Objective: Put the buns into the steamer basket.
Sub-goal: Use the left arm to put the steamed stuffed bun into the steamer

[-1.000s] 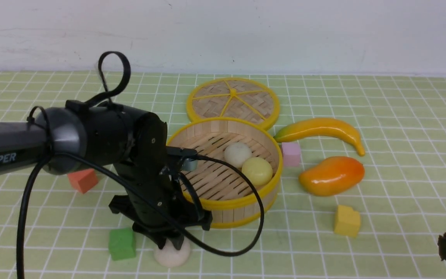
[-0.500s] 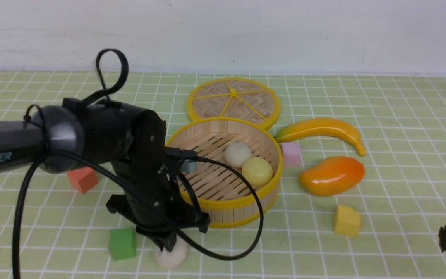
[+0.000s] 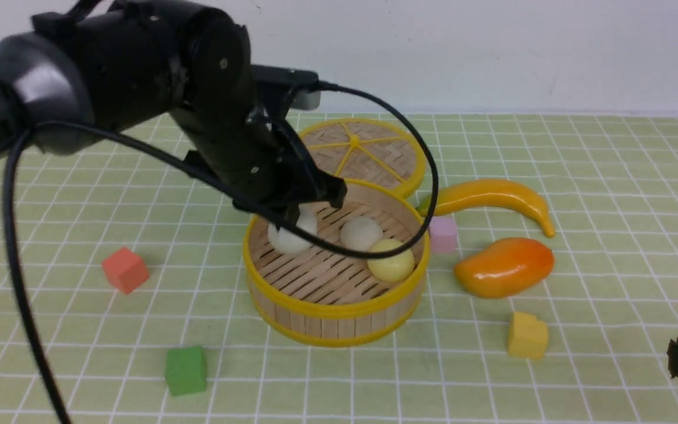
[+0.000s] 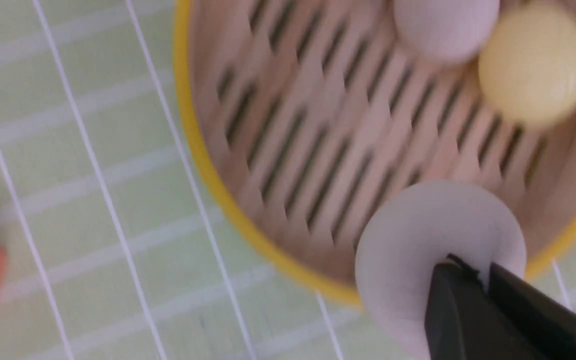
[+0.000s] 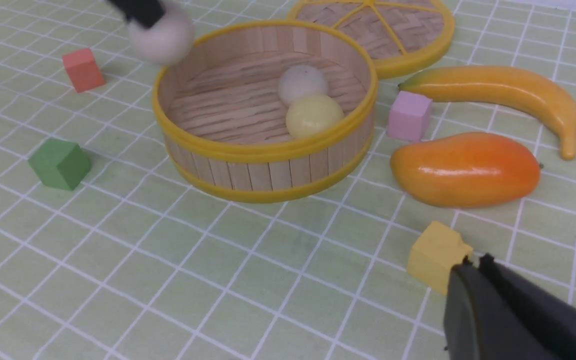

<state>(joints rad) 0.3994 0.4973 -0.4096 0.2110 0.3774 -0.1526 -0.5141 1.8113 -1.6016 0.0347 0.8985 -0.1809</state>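
The left gripper (image 3: 291,219), pinching the third bun (image 3: 287,240), hangs above the left edge of the steamer basket (image 3: 327,310). Let go there, the bun could strike the rim and roll outside. An off-white bun (image 3: 361,232) and a yellow bun (image 3: 391,260) lie inside, toward the right. The right gripper (image 5: 473,262), pressed together and empty, sits near right. A green checked cloth (image 3: 610,176) meets a white wall (image 3: 492,53).

Counter (image 3: 610,176) - pale green grid cloth. Directly on it: steamer basket (image 3: 339,309) at centre, lid (image 3: 374,153) just behind, banana (image 3: 492,197) and mango (image 3: 504,266) to the right, pink cube (image 3: 442,234) beside the basket's right wall, yellow cube (image 3: 527,335) front right - green cube (image 3: 185,370) front left, red cube (image 3: 125,270) left.
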